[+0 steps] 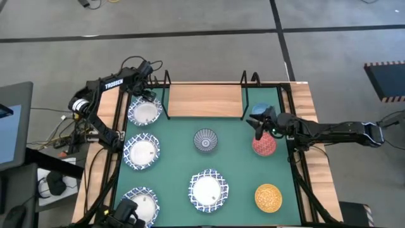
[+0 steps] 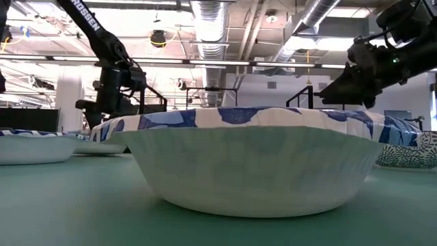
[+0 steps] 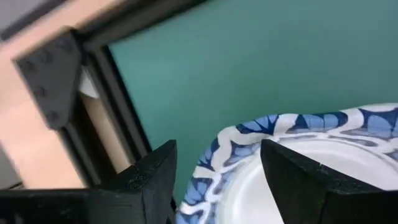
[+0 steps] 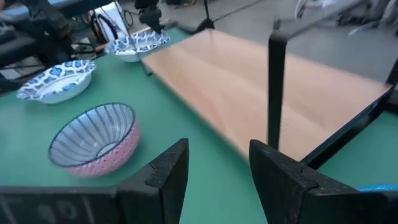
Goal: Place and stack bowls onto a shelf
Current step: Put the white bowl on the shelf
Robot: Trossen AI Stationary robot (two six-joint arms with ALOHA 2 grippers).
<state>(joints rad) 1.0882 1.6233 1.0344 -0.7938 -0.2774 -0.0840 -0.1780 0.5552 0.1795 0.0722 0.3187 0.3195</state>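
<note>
**Left claw straddles a patterned bowl's rim; right claw waits empty by the shelf**

The left gripper [image 1: 149, 96] sits at the far left corner of the green mat [image 1: 234, 158], over the farthest of the wide blue-and-white bowls [image 1: 145, 113]. In the left wrist view its two dark fingers [image 3: 149, 180] are spread, one outside the scalloped rim and one over the white centre, so the claw is released but placed to pinch the wall of this bowl [image 3: 298, 155]. That straddle suits a thin, flared rim better than a grab across the full width. The arm reaches in from the table's left edge and bends down steeply over the bowl.

The shelf [image 1: 202, 100], a pale wooden board with black wire posts, lies along the mat's far edge, just beside that bowl, and nothing rests on it yet, so stacking appears to be at its start.

The right gripper [image 1: 259, 130] stretches in low from the table's right edge and hangs near the shelf's right post, between the light blue bowl [image 1: 259, 111] and the red bowl [image 1: 264, 145]. Its fingers [image 4: 168, 171] are apart and hold nothing.

The grey-blue bowl [image 1: 205, 140] stands mid-mat; the yellow-gold bowl [image 1: 268, 196] sits toward the near right corner. Three more wide patterned bowls stay on the mat's left and near sides.
</note>
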